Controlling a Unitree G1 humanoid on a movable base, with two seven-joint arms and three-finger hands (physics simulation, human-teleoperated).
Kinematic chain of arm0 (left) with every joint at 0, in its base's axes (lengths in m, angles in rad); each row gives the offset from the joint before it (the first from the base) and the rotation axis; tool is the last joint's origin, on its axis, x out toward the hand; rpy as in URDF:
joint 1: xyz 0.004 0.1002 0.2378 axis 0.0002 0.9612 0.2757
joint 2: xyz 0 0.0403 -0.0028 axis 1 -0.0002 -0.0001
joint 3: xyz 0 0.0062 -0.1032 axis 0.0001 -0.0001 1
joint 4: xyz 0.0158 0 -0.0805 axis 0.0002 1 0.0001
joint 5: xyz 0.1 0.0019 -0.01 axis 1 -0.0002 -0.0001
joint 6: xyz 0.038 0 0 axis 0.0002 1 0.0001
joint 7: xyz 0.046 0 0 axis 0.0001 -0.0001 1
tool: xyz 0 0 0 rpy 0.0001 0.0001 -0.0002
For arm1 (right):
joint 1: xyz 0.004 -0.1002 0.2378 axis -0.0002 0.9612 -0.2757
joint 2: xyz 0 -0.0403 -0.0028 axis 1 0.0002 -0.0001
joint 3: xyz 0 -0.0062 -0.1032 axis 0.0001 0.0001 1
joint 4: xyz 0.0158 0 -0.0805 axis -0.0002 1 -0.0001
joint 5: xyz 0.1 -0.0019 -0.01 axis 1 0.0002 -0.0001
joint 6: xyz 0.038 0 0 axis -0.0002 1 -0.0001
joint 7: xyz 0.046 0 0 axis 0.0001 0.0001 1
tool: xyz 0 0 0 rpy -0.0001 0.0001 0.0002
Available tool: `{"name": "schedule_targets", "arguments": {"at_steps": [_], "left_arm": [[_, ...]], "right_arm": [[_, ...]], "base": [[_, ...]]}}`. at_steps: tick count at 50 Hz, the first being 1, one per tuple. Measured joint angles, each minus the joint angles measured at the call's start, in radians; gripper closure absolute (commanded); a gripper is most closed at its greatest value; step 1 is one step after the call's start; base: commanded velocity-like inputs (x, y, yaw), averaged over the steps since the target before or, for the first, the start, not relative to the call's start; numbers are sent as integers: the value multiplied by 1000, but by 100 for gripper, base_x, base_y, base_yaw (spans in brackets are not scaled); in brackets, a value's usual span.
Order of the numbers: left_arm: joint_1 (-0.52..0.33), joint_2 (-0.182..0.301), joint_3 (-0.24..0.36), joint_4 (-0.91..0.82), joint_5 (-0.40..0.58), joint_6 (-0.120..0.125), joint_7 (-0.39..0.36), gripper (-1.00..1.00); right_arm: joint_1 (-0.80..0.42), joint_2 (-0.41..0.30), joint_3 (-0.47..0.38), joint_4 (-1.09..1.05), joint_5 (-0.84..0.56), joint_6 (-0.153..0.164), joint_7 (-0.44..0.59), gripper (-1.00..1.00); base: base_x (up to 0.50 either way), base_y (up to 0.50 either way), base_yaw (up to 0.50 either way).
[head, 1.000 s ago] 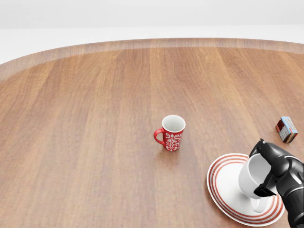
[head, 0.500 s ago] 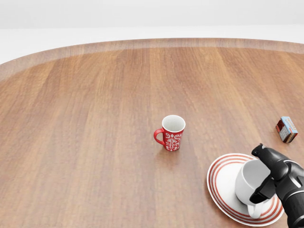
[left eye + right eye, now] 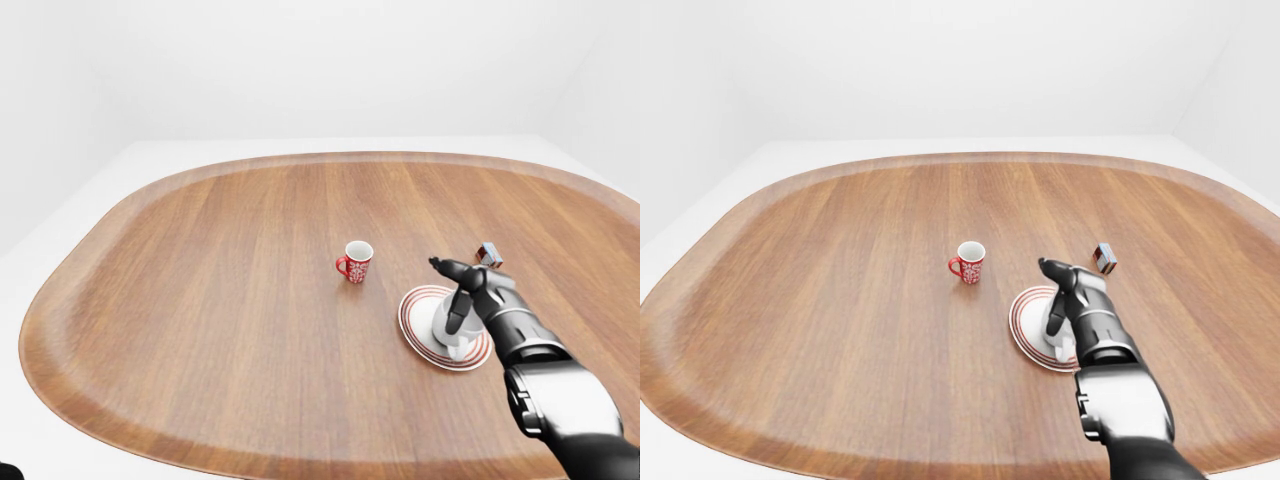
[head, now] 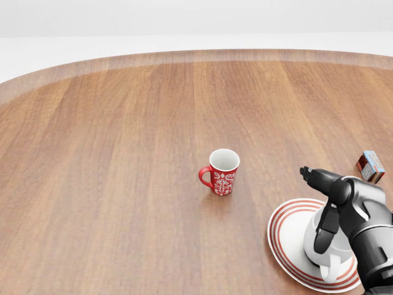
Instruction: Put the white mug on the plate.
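Oval wooden bench (image 3: pixel 200 300) on a white floor, seen from the robot's head cameras. The white mug (image 4: pixel 325 246) stands on the plate (image 4: pixel 285 236), a white plate with red concentric rings lying at the lower right of the head view. The mug sits toward the plate's right half, its handle turned toward the bottom of the view; most of its body is covered by the hand, so whether it stands fully upright cannot be told.

The right robot hand (image 4: pixel 328 206) reaches in from the lower right edge. Its fingers are spread: one finger (image 4: pixel 310 174) points out toward the view's left, above the plate's upper rim and clear of the mug, while another finger (image 4: pixel 323 232) hangs down across the mug's side. The fingers do not close round the mug; the hand is released, though contact between the hanging finger and the mug wall cannot be ruled out. The left robot hand does not appear in any view.

A red mug (image 4: pixel 221 172) with a white pattern and white interior stands upright near the middle of the bench, well apart from the plate, up and to the left of it, handle to the view's left. A small red, white and blue box (image 4: pixel 371 166) lies near the right edge of the head view, above the plate and apart from it.
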Motion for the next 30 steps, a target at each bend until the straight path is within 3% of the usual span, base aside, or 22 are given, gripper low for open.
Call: {"name": "schedule_targets", "arguments": {"at_steps": [6, 14, 18, 23, 30], "left_arm": [[0, 0, 0, -1, 0, 0, 0, -100], [1, -1, 0, -5, 1, 0, -1, -100], [1, -1, 0, -7, 1, 0, -1, -100], [2, -1, 2, -9, 0, 0, -1, -100], [4, -3, 3, -11, 0, 0, -2, -100]], "right_arm": [[94, -8, 5, -350, -241, 0, 289, -100], [180, 13, -90, -805, -600, 0, 289, -100], [171, 60, -154, -1041, -730, -2, 289, -100], [131, 154, -243, -1275, -858, -56, 289, -100], [23, 255, -354, -1481, -959, -168, 289, -100]], "base": [[0, 0, 0], [0, 0, 0], [0, 0, 0], [0, 0, 0], [0, 0, 0]]}}
